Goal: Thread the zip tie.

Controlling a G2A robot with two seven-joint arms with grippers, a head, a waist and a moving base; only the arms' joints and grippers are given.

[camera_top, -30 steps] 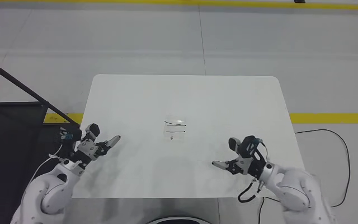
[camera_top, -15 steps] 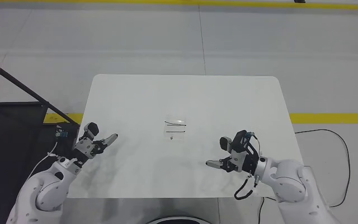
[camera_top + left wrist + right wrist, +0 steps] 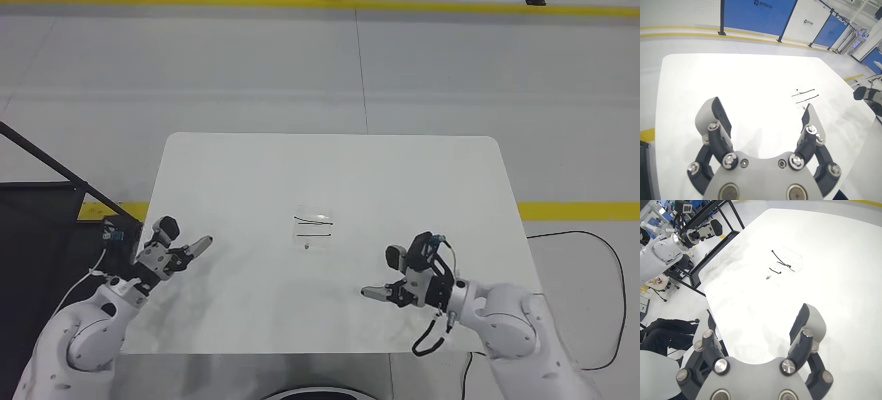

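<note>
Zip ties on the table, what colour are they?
The zip ties are black, thin lines on the white table. The right wrist view shows them best.

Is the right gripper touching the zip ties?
Apart. The top view shows bare table between the right gripper and the zip ties; its jaws stand open and empty.

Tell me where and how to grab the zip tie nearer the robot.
Probably take the nearer zip tie at mid-strap, coming straight down and pinching across its width: it lies flat and thin on the clear sheet, so no side offers purchase.
</note>
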